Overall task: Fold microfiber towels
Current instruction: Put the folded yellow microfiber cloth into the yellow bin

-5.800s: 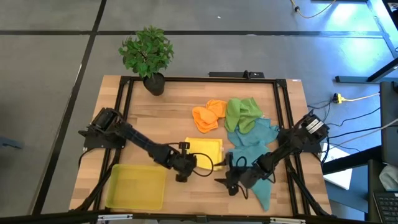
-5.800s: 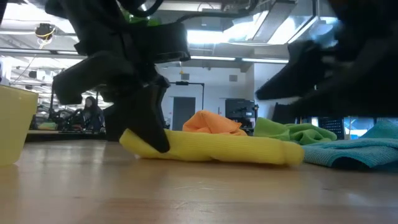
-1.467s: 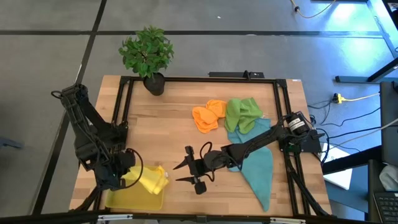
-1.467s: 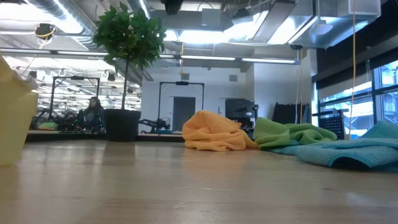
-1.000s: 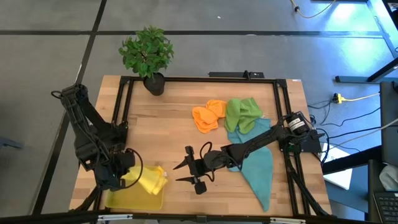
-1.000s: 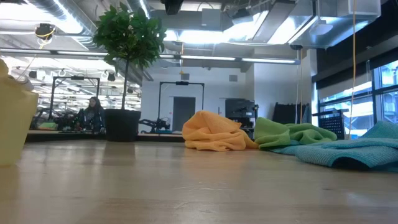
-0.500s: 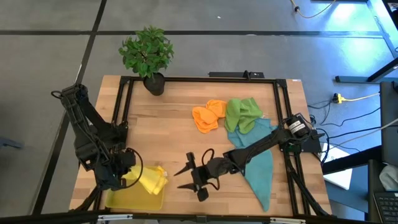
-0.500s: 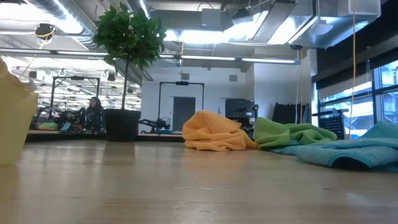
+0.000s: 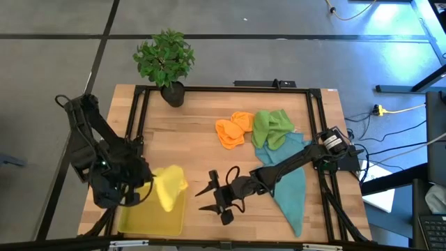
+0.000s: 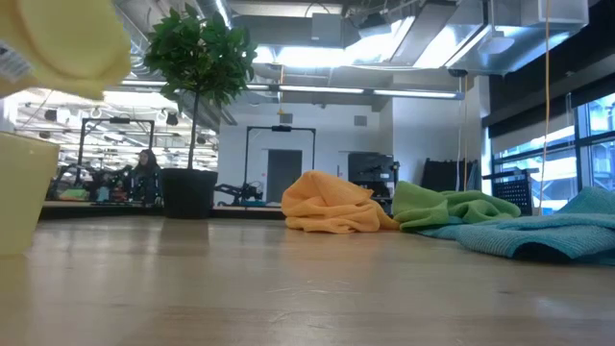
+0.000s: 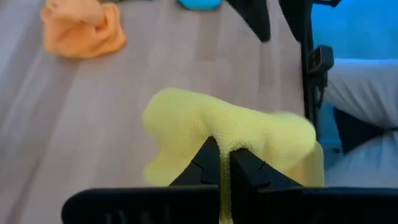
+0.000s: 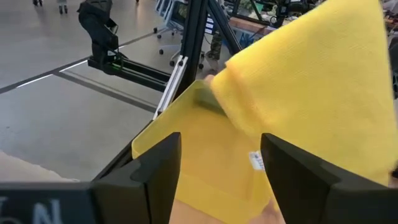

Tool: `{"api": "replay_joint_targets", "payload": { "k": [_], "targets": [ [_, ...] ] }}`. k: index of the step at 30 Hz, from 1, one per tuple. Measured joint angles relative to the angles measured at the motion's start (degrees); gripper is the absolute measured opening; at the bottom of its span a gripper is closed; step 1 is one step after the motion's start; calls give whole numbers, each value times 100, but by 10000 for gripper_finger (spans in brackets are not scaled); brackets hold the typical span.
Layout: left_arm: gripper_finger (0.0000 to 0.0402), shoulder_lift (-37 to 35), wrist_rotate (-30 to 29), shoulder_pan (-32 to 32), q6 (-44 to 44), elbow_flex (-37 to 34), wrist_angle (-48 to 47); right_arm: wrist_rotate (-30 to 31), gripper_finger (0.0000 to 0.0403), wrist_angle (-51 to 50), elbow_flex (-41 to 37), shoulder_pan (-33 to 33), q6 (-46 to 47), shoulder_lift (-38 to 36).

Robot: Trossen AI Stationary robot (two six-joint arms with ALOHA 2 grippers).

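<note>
The left gripper [image 9: 143, 187] is closed tight on the yellow towel [image 9: 167, 185], and the cloth hangs folded from its fingers [image 11: 211, 163] above the yellow tray [image 9: 150, 216], which sits at the desk's front left corner. In the low view the yellow towel shows lifted at the upper left, above the tray's wall. The right gripper [image 9: 211, 196] is near the front edge of the desk [image 9: 195, 143], about at the middle, with its two fingers [image 12: 158, 165] spread wide and holding nothing; it points toward the tray and the raised towel. Behind it, toward the right side of the desk, the teal-blue towels [image 9: 289, 183] lie spread partly under the right arm. The green towel [image 9: 270, 127] is crumpled just behind them, touching them, and the orange towel [image 9: 233, 130] lies bunched beside the green one, nearer the middle. A potted plant [image 9: 165, 59] stands at the back left corner of the desk.
</note>
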Motion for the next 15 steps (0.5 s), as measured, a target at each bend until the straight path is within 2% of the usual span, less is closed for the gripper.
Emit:
{"api": "replay_joint_targets", "payload": {
  "k": [5, 10, 15],
  "targets": [
    [0, 87, -257, -2, -155, -4, -285, 0, 222, -132, -1, 2, 2, 0],
    [0, 272, -417, 8, -227, -7, 4, 1, 222, -216, -2, 2, 17, 0],
    [0, 597, -320, 120, -142, -7, 379, 1, 222, -208, -2, 2, 10, 0]
  ]
}}
